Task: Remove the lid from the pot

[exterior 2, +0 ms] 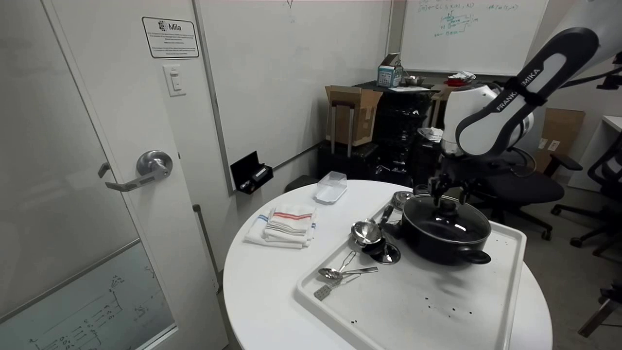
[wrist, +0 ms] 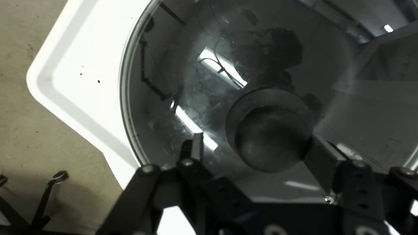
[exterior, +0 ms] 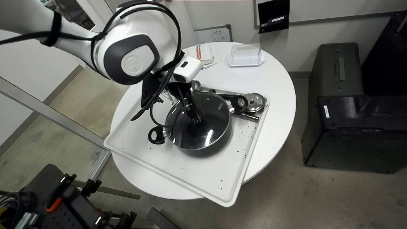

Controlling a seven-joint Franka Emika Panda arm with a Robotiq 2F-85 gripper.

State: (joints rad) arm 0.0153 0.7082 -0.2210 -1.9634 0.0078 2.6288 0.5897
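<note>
The black pot stands on the tray; its dark wall also shows in an exterior view. The glass lid with its metal rim rests on the pot in both exterior views, and it fills most of the wrist view. The lid's dark round knob stands between my fingers. My gripper is open around the knob. The right finger in the wrist view is at the knob's edge; I cannot tell whether it touches. A gap shows at the left finger. My gripper points down over the lid.
The white tray lies on a round white table. Small metal cookware sits close beside the pot's handle. Metal utensils lie at the tray's edge. Folded towels and a clear plastic box are on the table.
</note>
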